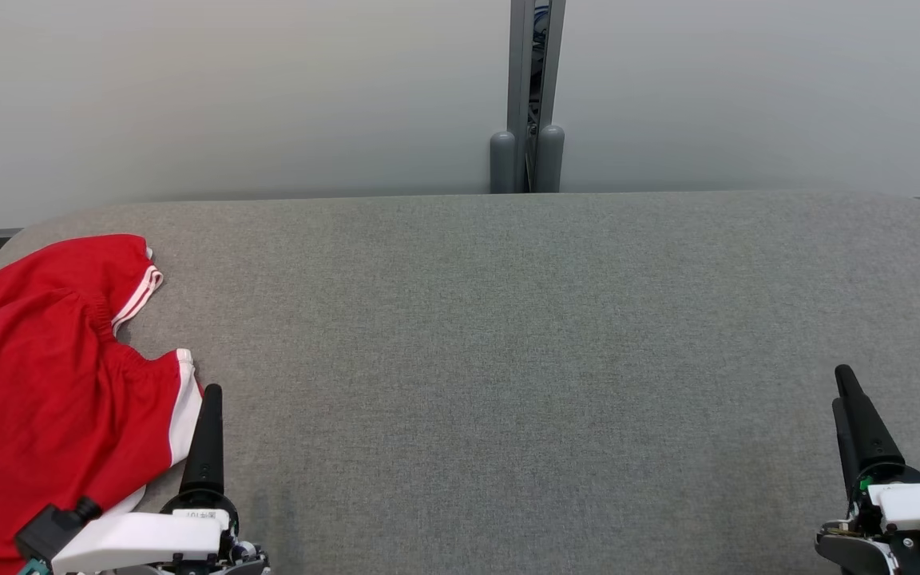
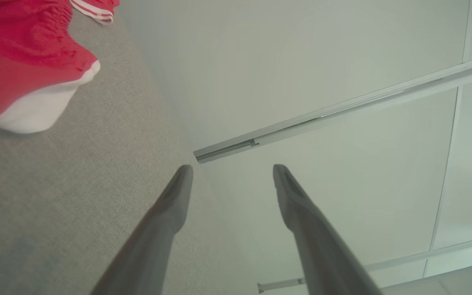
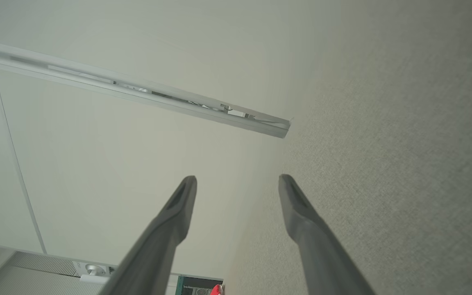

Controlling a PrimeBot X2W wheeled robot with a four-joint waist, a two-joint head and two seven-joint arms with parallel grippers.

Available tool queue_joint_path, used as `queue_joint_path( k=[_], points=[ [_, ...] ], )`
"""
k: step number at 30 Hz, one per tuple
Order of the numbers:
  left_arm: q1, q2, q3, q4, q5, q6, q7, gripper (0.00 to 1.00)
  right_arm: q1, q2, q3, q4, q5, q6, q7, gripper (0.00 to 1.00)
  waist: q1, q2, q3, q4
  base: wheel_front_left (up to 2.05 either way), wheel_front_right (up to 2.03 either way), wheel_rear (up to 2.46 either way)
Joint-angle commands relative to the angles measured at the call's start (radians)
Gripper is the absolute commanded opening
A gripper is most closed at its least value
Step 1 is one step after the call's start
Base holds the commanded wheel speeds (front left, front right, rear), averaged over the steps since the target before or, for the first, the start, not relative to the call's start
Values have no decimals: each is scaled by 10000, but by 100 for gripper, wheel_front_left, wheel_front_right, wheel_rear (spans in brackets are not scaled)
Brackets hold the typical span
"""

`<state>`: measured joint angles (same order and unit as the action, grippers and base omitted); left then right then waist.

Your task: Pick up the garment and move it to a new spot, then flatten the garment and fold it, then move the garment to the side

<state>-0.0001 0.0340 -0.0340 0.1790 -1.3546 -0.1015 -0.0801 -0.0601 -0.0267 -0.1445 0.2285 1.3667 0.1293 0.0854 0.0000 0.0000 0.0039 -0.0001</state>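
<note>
Holding left hand (image 2: 232,170) and right hand (image 3: 238,180) open, empty, over the desk (image 1: 508,359), red garment (image 1: 37,383) beside the left.

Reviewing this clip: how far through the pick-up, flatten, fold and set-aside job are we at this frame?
Done: nothing certain. The red garment lies bunched at the left end of the grey surface, with no neat fold visible. In hand: nothing. The left gripper and right gripper are open and empty, the left one beside the garment's white hem. Remaining: seemingly the pick-up, flattening, folding and moving aside.
</note>
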Motion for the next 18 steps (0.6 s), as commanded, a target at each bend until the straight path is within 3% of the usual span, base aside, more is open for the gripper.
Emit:
queue_joint_path(
  k=[1, 18],
  points=[
    [-272, 83, -24, -213, 264, 47, -48, 100, -96, -118, 39, -262, -262, 8, -116, 100, 0, 0, 1, 0, 0, 0, 0],
    [-316, 110, -356, -535, 4123, 445, -482, 100, 69, -157, 722, -1274, -4445, 11, -946, 100, 0, 0, 19, 18, 0, 0, 0]
  ],
)
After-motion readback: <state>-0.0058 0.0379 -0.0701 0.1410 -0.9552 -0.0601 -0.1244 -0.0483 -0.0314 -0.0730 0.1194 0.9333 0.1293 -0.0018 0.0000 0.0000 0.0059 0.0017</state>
